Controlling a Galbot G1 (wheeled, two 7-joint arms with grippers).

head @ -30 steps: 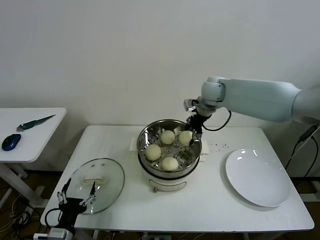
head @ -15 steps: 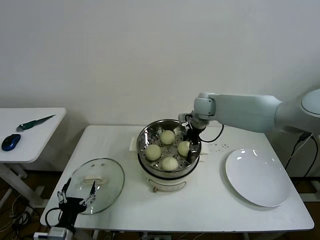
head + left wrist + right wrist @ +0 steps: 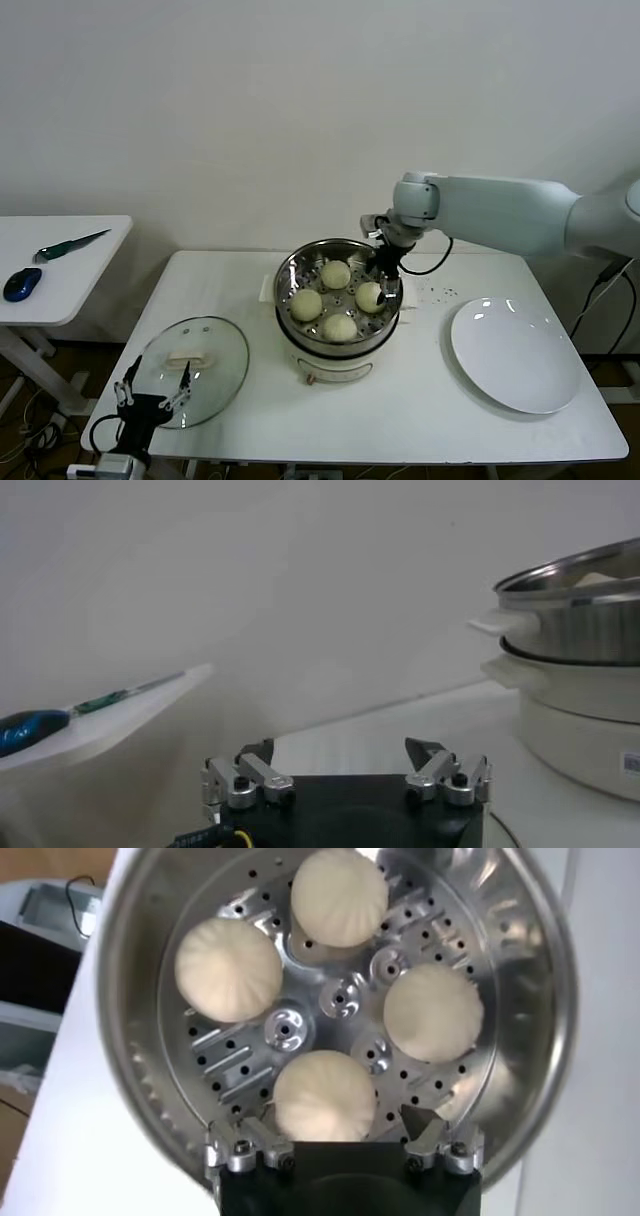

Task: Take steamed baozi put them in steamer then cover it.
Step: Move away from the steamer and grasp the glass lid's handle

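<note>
The steel perforated steamer (image 3: 284, 284) sits on its cream-white pot (image 3: 345, 364) at the table's middle. Four cream-white baozi lie in it: (image 3: 335, 273), (image 3: 369, 296), (image 3: 306, 304), (image 3: 340, 327). My right gripper (image 3: 383, 264) hangs open just above the steamer's far right rim. In the right wrist view its jaws (image 3: 338, 1124) stand wide on either side of the nearest baozi (image 3: 324, 1095), which rests on the basket floor (image 3: 338, 1000). The glass cover (image 3: 193, 368) with its cream bar handle (image 3: 190, 357) lies flat at the front left. My left gripper (image 3: 153, 392) is open at the cover's near edge.
A flat white plate (image 3: 515, 352) lies at the right, with nothing on it. A side table (image 3: 60, 262) at the left holds a blue mouse (image 3: 22, 284) and a green tool (image 3: 72, 245). The left wrist view shows the pot's side (image 3: 585, 705) ahead.
My right gripper lowered the fourth baozi into the steamer's right side, let it go, and has risen a little. The left arm has not moved.
</note>
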